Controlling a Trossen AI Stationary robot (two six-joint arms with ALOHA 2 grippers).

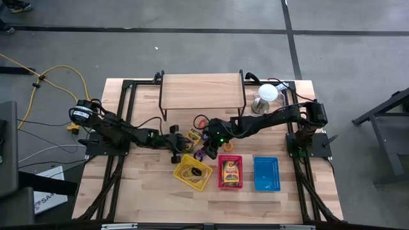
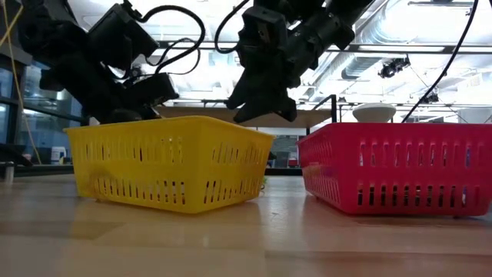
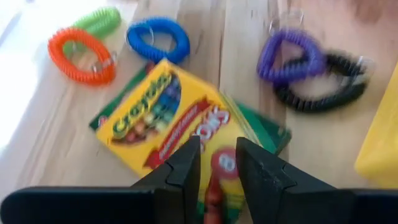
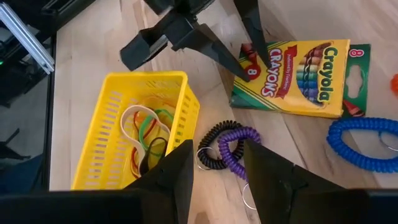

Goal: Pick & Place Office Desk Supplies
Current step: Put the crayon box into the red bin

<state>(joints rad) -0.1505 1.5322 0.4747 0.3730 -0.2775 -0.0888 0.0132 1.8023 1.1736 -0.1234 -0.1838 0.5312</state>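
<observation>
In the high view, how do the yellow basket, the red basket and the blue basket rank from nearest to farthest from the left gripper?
From the left gripper:
1. Yellow basket, just in front of the gripper, tilted.
2. Red basket, the middle one of the row.
3. Blue basket, at the row's end, on the right arm's side.

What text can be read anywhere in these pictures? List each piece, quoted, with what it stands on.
"Crayola": along the short end of the crayon box on the table, also seen from the left wrist.
"CRAYONS": across the same box's red-edged band.
"8": on the box's green corner, and on the red spot by the left gripper.
A white sheet beside the table bears dark letters, too small to read.
The crayon box in the red basket: print too small to read.
</observation>
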